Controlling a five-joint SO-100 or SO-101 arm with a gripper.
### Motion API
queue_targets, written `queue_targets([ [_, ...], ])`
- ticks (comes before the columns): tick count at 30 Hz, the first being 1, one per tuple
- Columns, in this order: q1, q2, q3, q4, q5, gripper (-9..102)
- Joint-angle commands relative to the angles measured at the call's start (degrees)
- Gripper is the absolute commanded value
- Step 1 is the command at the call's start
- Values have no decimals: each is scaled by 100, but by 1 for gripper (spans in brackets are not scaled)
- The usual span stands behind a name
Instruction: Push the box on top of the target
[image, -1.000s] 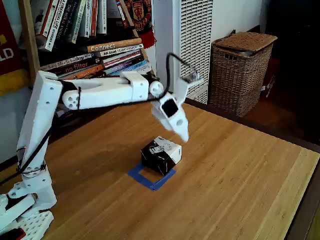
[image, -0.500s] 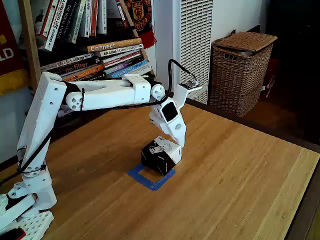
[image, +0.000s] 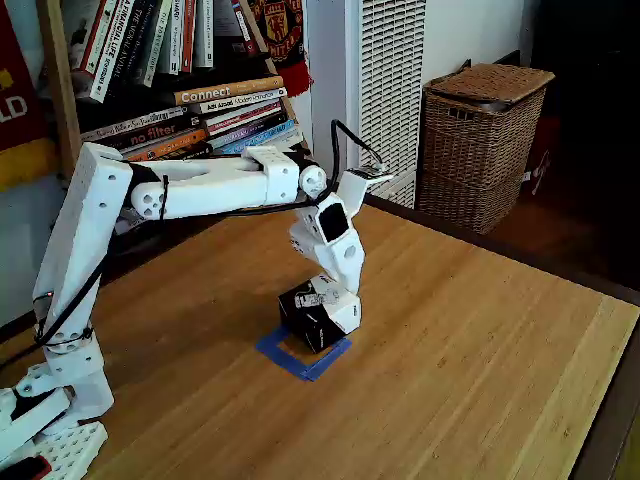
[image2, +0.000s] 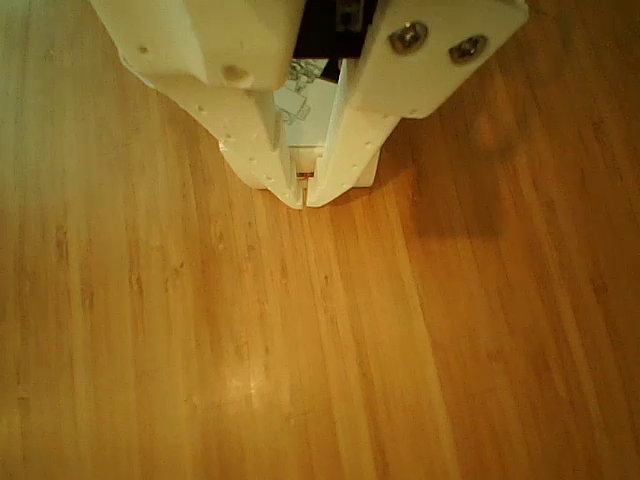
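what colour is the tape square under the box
Blue tape square, clearest in the fixed view.

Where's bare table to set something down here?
Bare wood right of the box out to the table edge, and the near strip in front of the tape square. Crowded around the gripper and arm base.

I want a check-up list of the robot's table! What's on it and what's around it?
Surface: wooden table, bare wood grain in the other view.
Job's things: box, black with a white top, sits partly over the blue tape target; the target's near corner is uncovered.
Clutter: nothing seen.
Grippers: gripper, fingertips together, white box top glimpsed behind the fingers; in the fixed view it is down at the box's far side.
Cables: black cable loops above the wrist.
Surroundings: wicker basket, books on a shelf, white slatted unit.
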Motion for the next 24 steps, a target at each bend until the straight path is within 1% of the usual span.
queue_targets([
  [1,-88,272,-185,114,-53,0],
  [13,-158,439,9,325,-413,0],
  [24,-220,782,404,360,-492,0],
])
